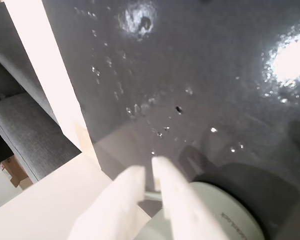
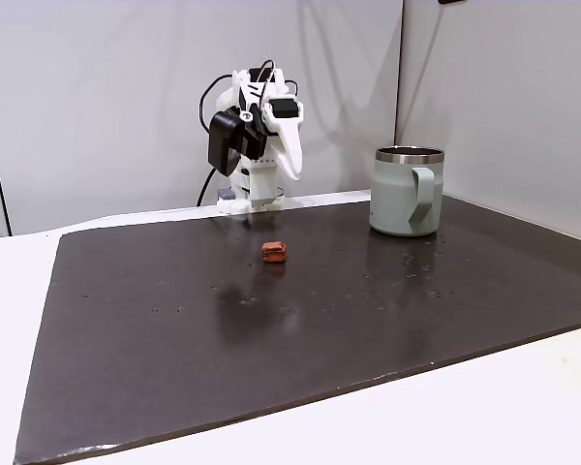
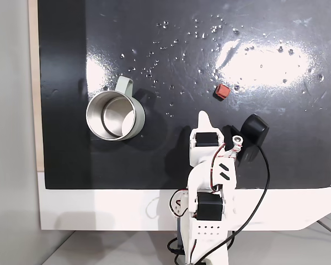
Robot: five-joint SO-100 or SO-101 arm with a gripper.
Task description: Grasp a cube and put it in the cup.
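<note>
The cube (image 2: 274,252) is a tiny reddish-brown block lying on the dark tabletop (image 2: 271,329), well apart from the cup (image 2: 407,192). The cup, a pale sage-green mug with a steel rim, stands upright and empty (image 3: 111,116), its handle turned toward the front of the mat.

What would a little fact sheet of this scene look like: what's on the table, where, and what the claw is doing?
Surface: glossy dark mat on a white table
Block: tiny reddish-brown cube lying alone on the mat, nothing touching it
Mug: pale sage-green cup with steel rim, upright, nothing seen inside from above
Arm: white, folded up near its base
Claw: raised above the mat, fingers nearly together, holding nothing
Task progress: cube not yet grasped
</note>
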